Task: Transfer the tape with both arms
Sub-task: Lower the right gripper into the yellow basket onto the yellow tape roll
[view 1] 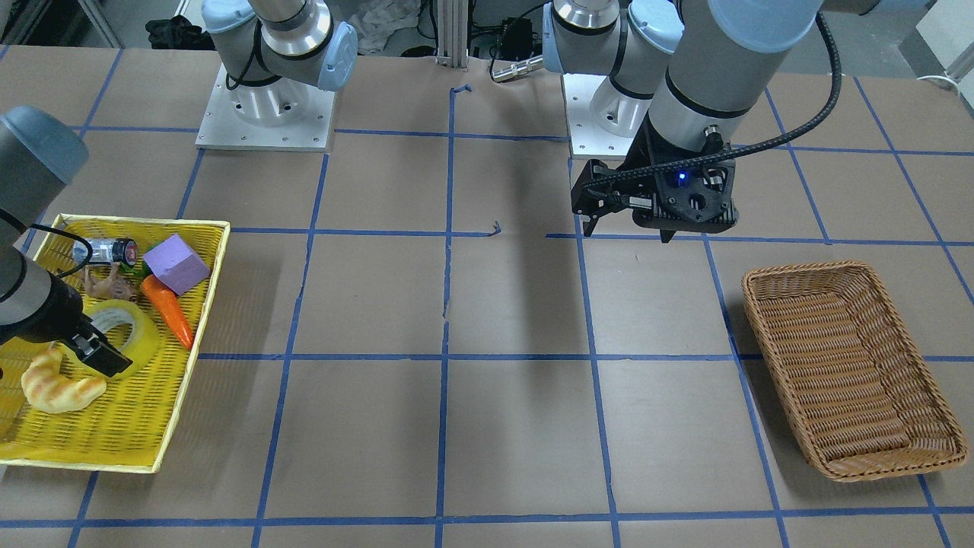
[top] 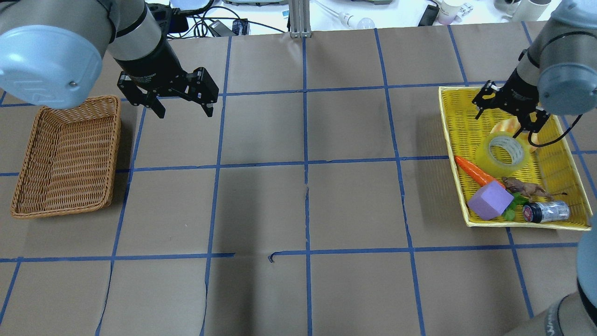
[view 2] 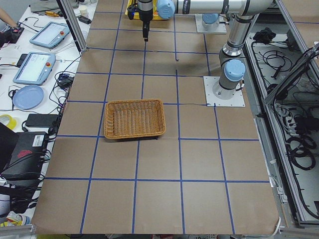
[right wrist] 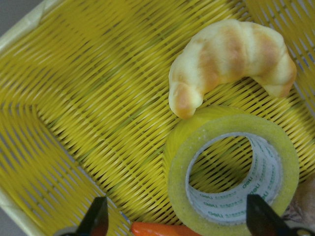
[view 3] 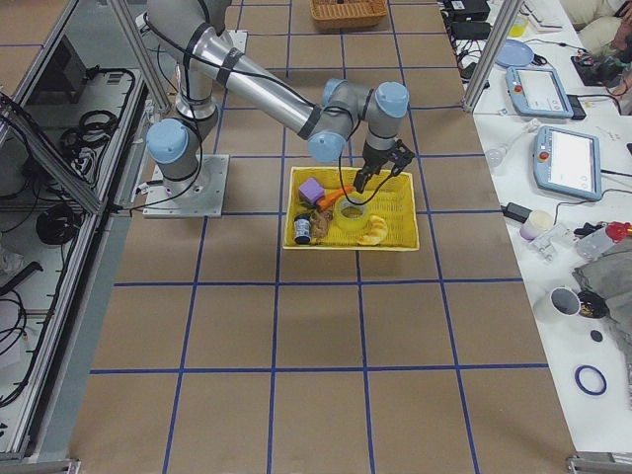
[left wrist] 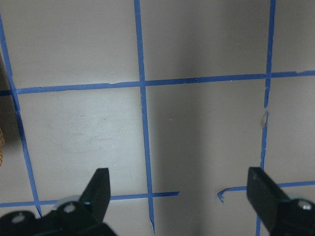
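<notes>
Right arm poised over the tape, nothing gripped yet.

Overhead: the right gripper [top: 504,126], jaws spread, hovers over the tape [top: 503,151], which lies flat in the yellow tray [top: 448,140] between croissant [top: 507,125] and carrot [top: 475,171]. The left gripper [top: 185,112], also spread, hangs above bare table near the basket [top: 114,140].
Front view: one right finger sits low by the roll's rim; I cannot tell if it touches.
Right wrist: the fingers are wide apart and the roll lies off-centre, toward one finger.
Left wrist: spread fingers, with only table beneath.
This looks like the approach to the pick. Next, the jaws likely need to straddle the ring's wall, drop, and close, clear of the croissant just beside it.
</notes>
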Tool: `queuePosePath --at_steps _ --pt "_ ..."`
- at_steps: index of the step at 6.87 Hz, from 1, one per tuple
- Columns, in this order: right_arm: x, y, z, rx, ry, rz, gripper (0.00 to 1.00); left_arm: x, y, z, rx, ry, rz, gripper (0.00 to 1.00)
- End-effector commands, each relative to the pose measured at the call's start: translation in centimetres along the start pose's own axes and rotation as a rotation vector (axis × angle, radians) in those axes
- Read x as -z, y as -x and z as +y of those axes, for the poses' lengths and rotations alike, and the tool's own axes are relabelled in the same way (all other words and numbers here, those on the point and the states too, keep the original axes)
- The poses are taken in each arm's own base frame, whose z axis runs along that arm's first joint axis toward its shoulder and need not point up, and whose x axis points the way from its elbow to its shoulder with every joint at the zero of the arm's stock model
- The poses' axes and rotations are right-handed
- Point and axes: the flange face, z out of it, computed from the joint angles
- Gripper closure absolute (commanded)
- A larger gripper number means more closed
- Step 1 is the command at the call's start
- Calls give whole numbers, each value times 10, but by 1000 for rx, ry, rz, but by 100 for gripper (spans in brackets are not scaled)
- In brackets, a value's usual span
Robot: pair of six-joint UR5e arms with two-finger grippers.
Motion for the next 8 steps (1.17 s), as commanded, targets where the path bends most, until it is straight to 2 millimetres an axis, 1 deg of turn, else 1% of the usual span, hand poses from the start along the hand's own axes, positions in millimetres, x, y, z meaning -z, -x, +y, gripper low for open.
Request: queuePosePath --at_steps 1,2,3,4,5,6,8 --pt "-40 -1 -5 -33 33 51 0 0 0 0 -1 -2 3 0" --pt "-58 0 -10 -32 40 67 0 -2 0 -1 -1 1 3 0" --pt "-66 1 -11 -31 50 71 12 -3 0 -2 -1 2 1 0" --pt "-74 1 -11 -24 63 76 65 -2 0 -2 -1 1 0 0" --pt "-71 2 -13 -13 61 76 100 -2 0 -2 -1 1 -2 0" --pt "-62 2 -14 -13 49 72 100 -3 0 -2 -1 2 0 0" --pt "-29 3 -24 -8 19 77 100 -3 0 -2 -4 2 -2 0"
